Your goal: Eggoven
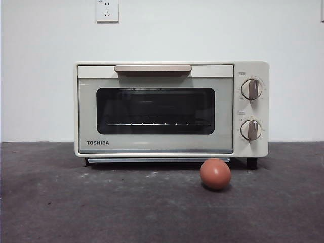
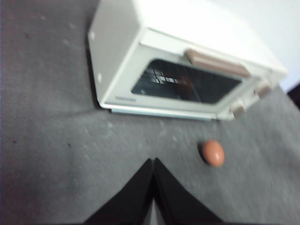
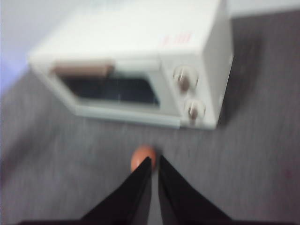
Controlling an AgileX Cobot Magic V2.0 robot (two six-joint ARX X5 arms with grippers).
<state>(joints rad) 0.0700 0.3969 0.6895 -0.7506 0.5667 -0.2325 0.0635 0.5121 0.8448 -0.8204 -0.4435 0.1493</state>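
A cream TOSHIBA toaster oven (image 1: 157,109) stands on the dark grey table with its door shut; it has a dark glass window, a tan handle and two round knobs (image 1: 251,89) on its right. A small reddish-brown egg (image 1: 215,174) lies on the table just in front of the oven's right part. Neither arm shows in the front view. In the left wrist view my left gripper (image 2: 153,161) is shut and empty, above the table, with the egg (image 2: 213,153) off to one side and the oven (image 2: 187,70) beyond. In the blurred right wrist view my right gripper (image 3: 153,160) is almost shut and empty, its tips well above the table and the egg (image 3: 140,156), with the oven (image 3: 140,70) beyond.
A white wall stands behind the oven, with a power socket (image 1: 107,10) high on it. The dark grey table (image 1: 76,202) spreads wide in front of and to both sides of the oven.
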